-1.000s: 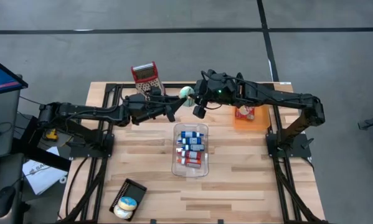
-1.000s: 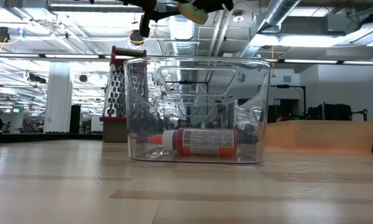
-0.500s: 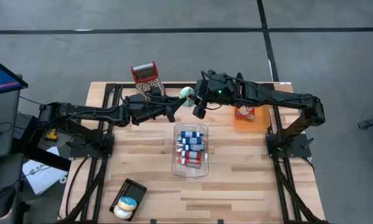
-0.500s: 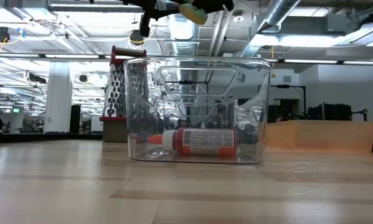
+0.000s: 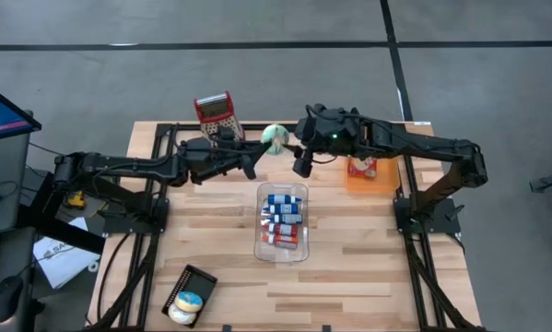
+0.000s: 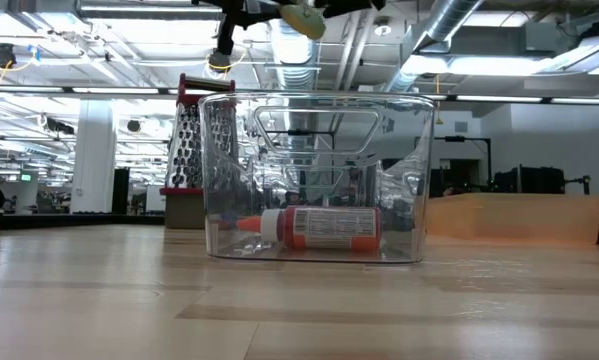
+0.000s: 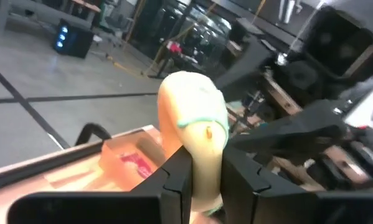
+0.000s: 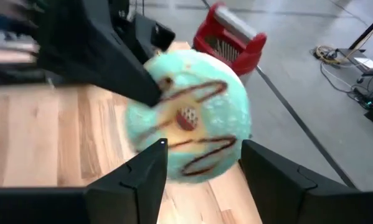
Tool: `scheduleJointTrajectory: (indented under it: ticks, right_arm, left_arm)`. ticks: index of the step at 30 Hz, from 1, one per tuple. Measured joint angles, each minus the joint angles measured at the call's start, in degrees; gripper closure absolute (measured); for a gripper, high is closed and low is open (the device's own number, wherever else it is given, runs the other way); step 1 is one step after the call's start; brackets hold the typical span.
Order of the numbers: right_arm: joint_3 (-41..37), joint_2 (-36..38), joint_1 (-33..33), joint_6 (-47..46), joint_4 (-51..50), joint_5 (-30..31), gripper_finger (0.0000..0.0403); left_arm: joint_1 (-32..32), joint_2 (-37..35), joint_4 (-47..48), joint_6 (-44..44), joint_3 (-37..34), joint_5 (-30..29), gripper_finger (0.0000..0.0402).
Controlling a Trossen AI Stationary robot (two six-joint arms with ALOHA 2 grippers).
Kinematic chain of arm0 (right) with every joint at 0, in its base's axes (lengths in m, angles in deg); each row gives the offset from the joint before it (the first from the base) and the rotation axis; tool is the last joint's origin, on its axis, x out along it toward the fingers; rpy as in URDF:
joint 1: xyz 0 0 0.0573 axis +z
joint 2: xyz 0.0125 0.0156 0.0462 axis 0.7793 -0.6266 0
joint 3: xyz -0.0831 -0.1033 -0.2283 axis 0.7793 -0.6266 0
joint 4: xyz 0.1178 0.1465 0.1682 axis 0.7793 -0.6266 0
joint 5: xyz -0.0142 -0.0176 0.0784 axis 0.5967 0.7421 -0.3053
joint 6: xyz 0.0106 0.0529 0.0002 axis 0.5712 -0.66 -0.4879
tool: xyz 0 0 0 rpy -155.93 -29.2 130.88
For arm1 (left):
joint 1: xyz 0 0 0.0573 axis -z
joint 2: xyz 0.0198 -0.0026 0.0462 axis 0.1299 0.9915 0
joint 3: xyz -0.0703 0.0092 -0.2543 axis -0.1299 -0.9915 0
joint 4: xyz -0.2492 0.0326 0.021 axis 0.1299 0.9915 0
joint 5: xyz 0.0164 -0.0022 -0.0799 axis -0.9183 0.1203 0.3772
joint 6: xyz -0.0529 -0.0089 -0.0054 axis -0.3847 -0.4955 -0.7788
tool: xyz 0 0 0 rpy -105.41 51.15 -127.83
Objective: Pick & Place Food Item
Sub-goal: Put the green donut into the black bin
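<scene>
Above the table, the left fingers pinch a mint-iced, chocolate-drizzled doughnut; the right fingers stand apart.

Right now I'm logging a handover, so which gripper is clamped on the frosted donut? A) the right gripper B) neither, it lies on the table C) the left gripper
C: the left gripper pinches the donut; the right gripper stands open around it.

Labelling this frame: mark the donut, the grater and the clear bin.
donut (image 8: 189,118), right wrist view, centre of its iced face.
grater (image 5: 216,112), high view, middle of its red-framed face.
clear bin (image 6: 414,180), low view, its right wall.
</scene>
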Motion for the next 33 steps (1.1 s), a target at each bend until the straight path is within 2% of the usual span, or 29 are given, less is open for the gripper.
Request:
scheduleJointTrajectory:
  ticks: [7, 11, 16, 19, 22, 26, 33]
  right_arm:
    - [0.9, 1.1, 2.0, -1.2, -0.3, 0.2, 0.0211]
    - [3.7, 1.2, 4.2, -2.2, -3.9, 0.6, 0.0211]
    - [7.0, 1.3, 6.9, -6.7, -12.3, 1.9, 0.0212]
    - [7.2, 1.7, 8.5, -10.1, -15.6, 2.1, 0.0211]
    - [7.2, 2.1, 10.1, -13.4, -19.2, 2.1, 0.0212]
    - [7.2, 2.4, 12.9, -17.2, -21.6, 3.6, 0.0212]
    - [7.2, 2.5, 18.6, -24.1, -25.6, 6.2, 0.0212]
  left_arm:
    - [-0.1, 0.0, 0.9, 0.1, 0.0, -0.8, 0.0343]
    - [0.0, -1.2, 7.0, 0.2, 0.0, 0.1, 0.0343]
    - [0.0, -6.9, 22.4, -1.7, 0.0, 7.2, 0.0343]
    - [0.1, -12.0, 31.8, -3.9, 0.0, 14.0, 0.0343]
    - [1.0, -16.9, 41.5, -8.3, 0.0, 20.9, 0.0343]
    - [5.6, -22.9, 51.2, -16.2, 0.0, 26.1, 0.0343]
    - [18.8, -29.2, 60.3, -35.8, 0.0, 28.8, 0.0343]
